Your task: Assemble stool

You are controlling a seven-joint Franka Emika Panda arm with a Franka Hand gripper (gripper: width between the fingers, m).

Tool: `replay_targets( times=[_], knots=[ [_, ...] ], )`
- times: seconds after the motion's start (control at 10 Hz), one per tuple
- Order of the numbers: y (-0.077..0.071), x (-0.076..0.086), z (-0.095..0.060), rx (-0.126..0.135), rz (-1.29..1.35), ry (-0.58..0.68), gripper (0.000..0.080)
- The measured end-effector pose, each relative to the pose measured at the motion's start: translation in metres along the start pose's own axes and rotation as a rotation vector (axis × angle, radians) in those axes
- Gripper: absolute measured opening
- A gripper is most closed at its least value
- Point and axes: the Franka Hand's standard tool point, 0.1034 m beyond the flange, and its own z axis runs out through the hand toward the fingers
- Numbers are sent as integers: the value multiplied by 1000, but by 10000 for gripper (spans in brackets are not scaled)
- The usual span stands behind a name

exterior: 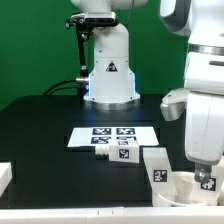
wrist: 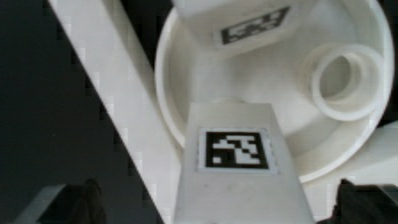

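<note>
Right now your jaws stand wide and hold nothing, low over the round seat (exterior: 181, 188) at the near edge of the surface (exterior: 40, 130), toward the exterior view's right. In the wrist view a tagged leg (wrist: 237, 150) overlaps the seat between your fingertips (wrist: 71, 205), with a gap on each side. Another leg lies just beside the marker board (exterior: 115, 133).

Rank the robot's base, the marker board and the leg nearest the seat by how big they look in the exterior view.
1. Robot's base: largest by far.
2. Marker board.
3. Leg: smallest, though it sits nearer the camera than the board, which flatters it.
</note>
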Motion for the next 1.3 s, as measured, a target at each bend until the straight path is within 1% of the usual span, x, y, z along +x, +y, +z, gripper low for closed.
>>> replay_targets(
  times=[0.1,0.2,0.3,0.4,0.7,0.8,0.9,1.1,1.3],
  knots=[
    [0,-1,0,0,22,-1,520],
    [1,-2,0,-1,30,-2,520],
    [1,-2,0,0,90,-2,381],
    [1,-2,0,1,192,-2,334],
    [1,-2,0,2,439,-2,334],
    [1,-3,-1,22,659,10,334],
    [3,-6,0,39,815,18,334],
    [3,-6,0,37,905,14,334],
    [3,-6,0,39,1122,12,334]
  ],
)
